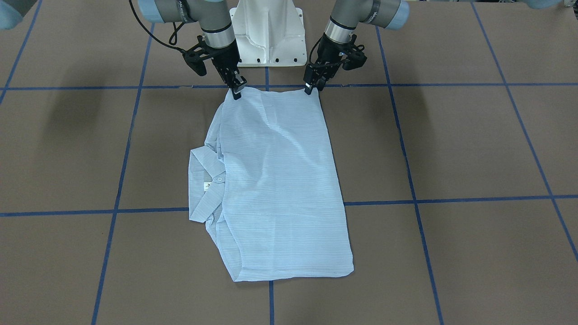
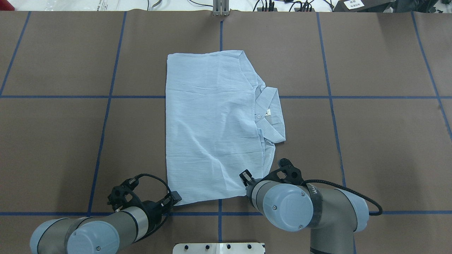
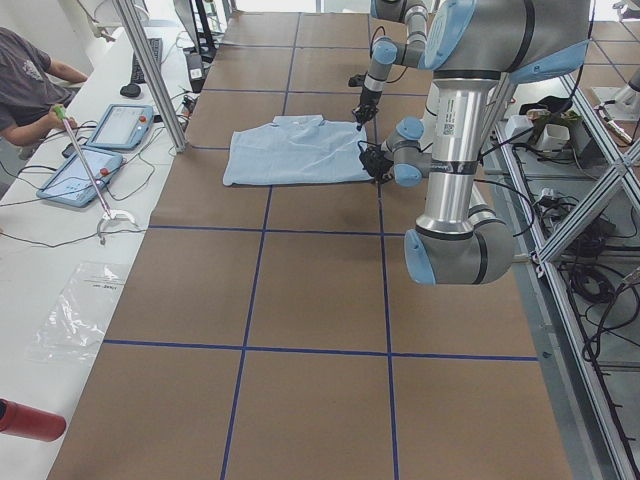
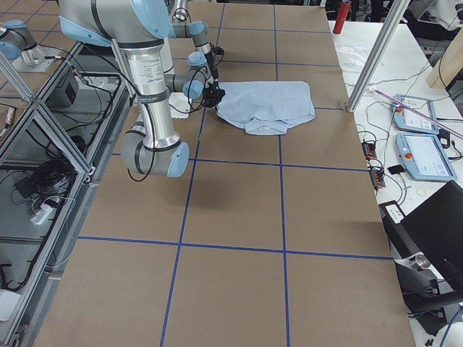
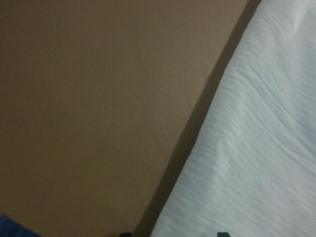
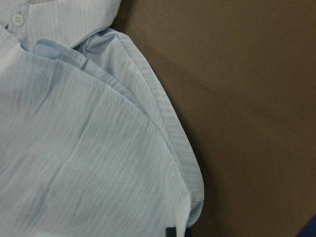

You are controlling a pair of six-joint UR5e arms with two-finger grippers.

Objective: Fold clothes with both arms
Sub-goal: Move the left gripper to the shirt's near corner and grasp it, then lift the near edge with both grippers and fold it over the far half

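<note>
The pale-blue pinstriped shirt point(image 1: 280, 180) lies folded into a long rectangle at the table's middle, also in the overhead view point(image 2: 212, 123). Its collar point(image 2: 270, 113) and neck label stick out on my right. My left gripper point(image 1: 312, 89) is at the shirt's near corner on my left point(image 2: 173, 197). Its tips stand apart in the left wrist view, straddling the shirt's edge point(image 5: 197, 163). My right gripper point(image 1: 237, 91) is at the other near corner point(image 2: 246, 179). Its tips are together on the folded corner point(image 6: 185, 207).
The white pedestal base point(image 1: 268, 36) stands just behind the two grippers. Blue tape lines point(image 1: 406, 85) cross the brown table. A side bench with tablets point(image 3: 90, 150), a person point(image 3: 25, 85) and metal posts point(image 3: 150, 70) is beyond the far edge.
</note>
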